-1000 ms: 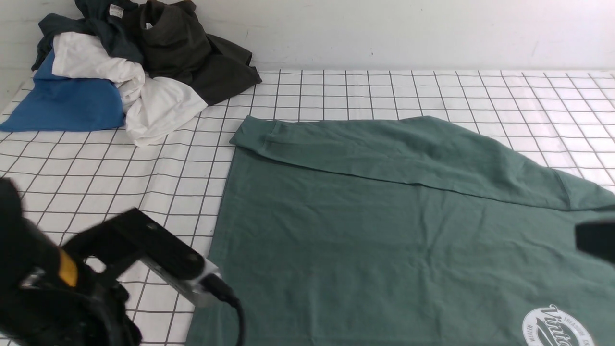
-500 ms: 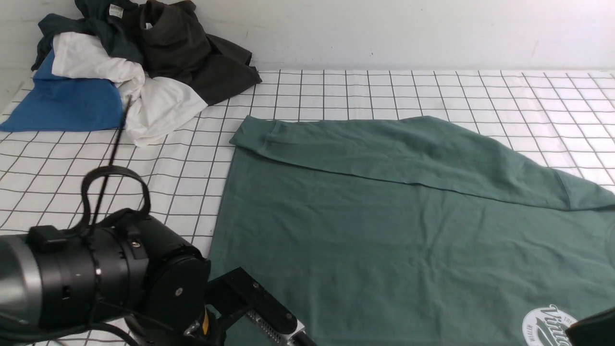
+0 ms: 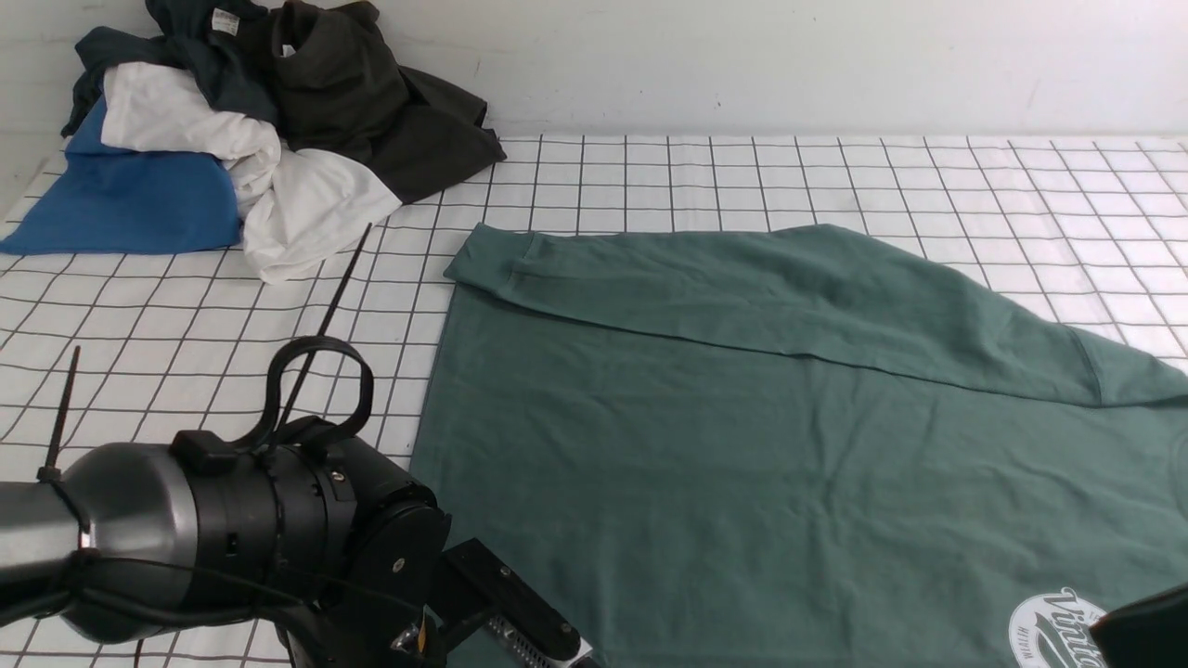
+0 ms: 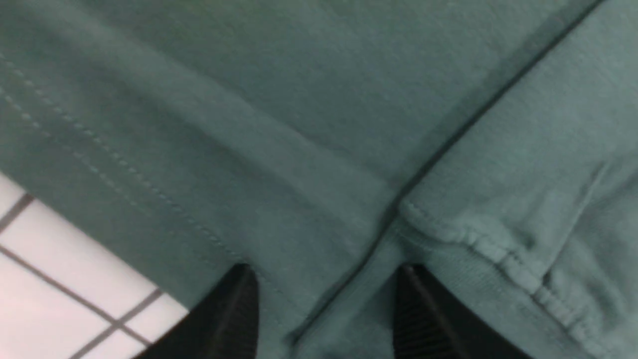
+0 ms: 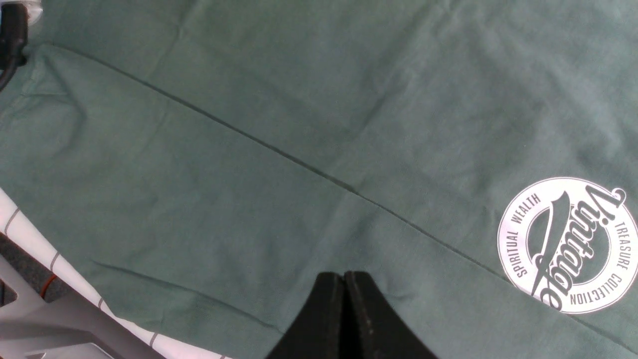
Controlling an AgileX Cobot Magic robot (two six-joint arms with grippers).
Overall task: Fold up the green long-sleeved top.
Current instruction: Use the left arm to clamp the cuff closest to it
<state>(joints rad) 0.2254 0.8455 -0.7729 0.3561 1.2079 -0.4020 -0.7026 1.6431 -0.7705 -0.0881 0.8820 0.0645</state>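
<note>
Green cloth fills most of the tabletop. It is the green long-sleeved top, and it lies flat and sideways. Its bottom edge is on the robot's left and its round white logo is on the right. One sleeve is folded across the far side.

The left hand is low over the near left corner of the top. Its two fingers stand apart, and nothing is pinched. The cloth lies right between them, where a sleeve cuff meets the bottom edge. So the left hand is the closer one to that corner. I think it only needs to go down and squeeze.

The right hand is closed tight with nothing in it. It is over the top, beside the logo.
</note>
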